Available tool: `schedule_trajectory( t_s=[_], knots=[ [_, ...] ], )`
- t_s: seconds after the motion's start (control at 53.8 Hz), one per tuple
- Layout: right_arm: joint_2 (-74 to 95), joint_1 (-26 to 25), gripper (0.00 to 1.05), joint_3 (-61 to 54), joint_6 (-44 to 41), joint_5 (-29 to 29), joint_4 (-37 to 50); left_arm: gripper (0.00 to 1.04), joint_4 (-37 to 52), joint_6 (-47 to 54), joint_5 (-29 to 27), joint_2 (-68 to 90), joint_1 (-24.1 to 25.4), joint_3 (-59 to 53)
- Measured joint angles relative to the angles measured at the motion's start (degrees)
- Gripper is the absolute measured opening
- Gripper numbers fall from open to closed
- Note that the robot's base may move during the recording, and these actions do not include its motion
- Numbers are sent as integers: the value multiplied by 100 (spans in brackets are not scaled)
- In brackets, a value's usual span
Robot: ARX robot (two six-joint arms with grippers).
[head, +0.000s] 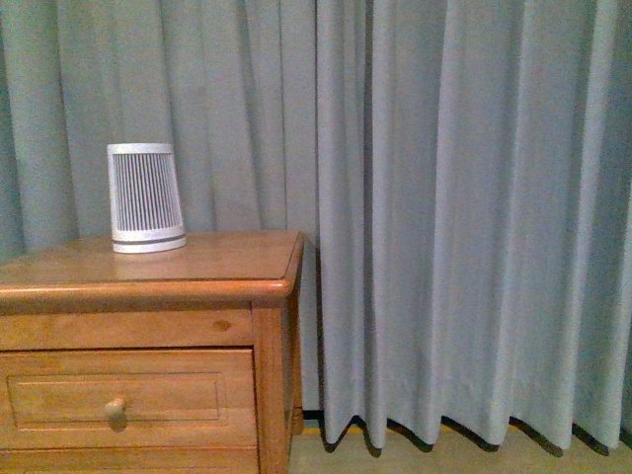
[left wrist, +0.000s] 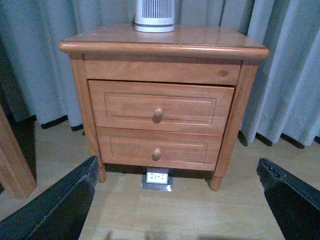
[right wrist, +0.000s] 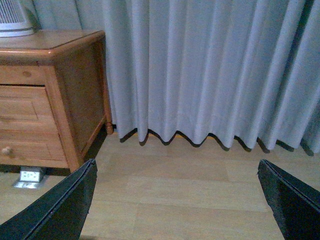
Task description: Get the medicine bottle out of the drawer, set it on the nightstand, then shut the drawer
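The honey-brown nightstand (head: 197,262) stands at the left of the front view; it also shows in the left wrist view (left wrist: 165,42) and the right wrist view (right wrist: 55,42). Its top drawer (left wrist: 160,107) with a round knob (left wrist: 158,114) looks shut; the drawer front also shows in the front view (head: 128,395). The medicine bottle is hidden. My left gripper (left wrist: 175,200) is open and empty, well back from the nightstand, above the floor. My right gripper (right wrist: 175,200) is open and empty, over bare floor to the right of the nightstand.
A large white ribbed tapered appliance (head: 145,197) stands on the nightstand top. The bottom drawer (left wrist: 157,150) is shut. A floor outlet (left wrist: 157,179) sits under the nightstand. Grey curtains (head: 444,197) hang behind. A wooden furniture edge (left wrist: 12,165) stands at the left.
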Motion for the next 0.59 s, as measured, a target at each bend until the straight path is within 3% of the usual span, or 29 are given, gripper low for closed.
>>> schedule_trajectory(
  t_s=[0.186, 0.242, 0.279, 0.446, 0.595],
  knots=[
    [0, 0, 98, 0, 2, 0, 0, 98, -44, -55, 4, 37, 0, 4],
    [0, 0, 98, 0, 2, 0, 0, 98, -588, -378, 39, 400, 0, 212],
    [0, 2, 98, 0, 2, 0, 0, 98, -472, -573, 35, 909, -9, 245],
    [0, 0, 98, 0, 0, 0, 0, 98, 1991, -509, -138, 3257, -111, 245],
    [0, 0, 98, 0, 0, 0, 0, 98, 4966, -210, -376, 6319, -260, 647]
  ],
)
